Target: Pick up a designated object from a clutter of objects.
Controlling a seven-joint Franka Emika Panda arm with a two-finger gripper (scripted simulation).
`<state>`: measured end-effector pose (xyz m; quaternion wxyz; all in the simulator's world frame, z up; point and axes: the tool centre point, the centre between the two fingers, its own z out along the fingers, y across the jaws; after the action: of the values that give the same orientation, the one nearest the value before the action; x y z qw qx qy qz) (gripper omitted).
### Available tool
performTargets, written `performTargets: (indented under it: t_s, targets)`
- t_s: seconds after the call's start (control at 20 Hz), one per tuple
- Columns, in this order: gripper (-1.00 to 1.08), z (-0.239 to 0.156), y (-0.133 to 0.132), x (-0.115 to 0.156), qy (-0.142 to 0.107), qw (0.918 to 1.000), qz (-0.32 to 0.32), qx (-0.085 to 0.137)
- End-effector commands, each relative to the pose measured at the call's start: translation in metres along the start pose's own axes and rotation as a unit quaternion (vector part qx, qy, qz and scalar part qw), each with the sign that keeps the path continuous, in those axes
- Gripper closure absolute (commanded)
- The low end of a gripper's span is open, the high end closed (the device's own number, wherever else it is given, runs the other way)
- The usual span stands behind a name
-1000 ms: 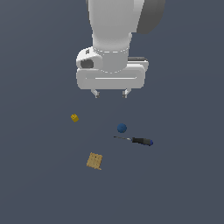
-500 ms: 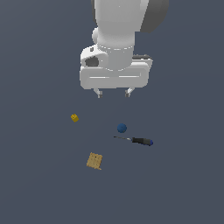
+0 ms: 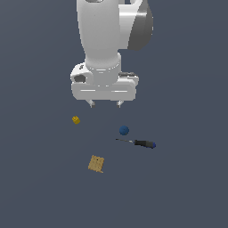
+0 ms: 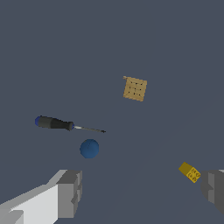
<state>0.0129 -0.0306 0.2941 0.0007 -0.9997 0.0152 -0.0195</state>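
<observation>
The designated object, a small yellow-orange studded brick, lies on the dark floor toward the exterior view's left. My gripper hangs above the clutter, open and holding nothing, a little to the right of the brick and higher up. In the wrist view the brick sits close to one grey fingertip, with the other fingertip far from it. Around it lie a small blue ball, a screwdriver and a flat tan square box.
The ball and the screwdriver lie close together on the exterior view's right. The tan box lies apart, nearer the camera. All objects rest on a plain dark grey floor.
The arm has swung toward the exterior view's left and come a little lower. The fingers stay open. None of the objects has moved.
</observation>
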Motion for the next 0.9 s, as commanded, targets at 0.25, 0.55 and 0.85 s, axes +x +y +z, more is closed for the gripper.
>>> performTargets:
  t_s: [0.25,0.55,0.85]
  targets:
    - [-0.92,0.069,0.062,-0.015,-0.006,0.9952,0.098,0.010]
    - [-0.92,0.132,0.124,-0.047,-0.011,0.9800,0.198,0.011]
    - [-0.92,0.180,0.172,-0.087,-0.015,0.9594,0.282,0.004]
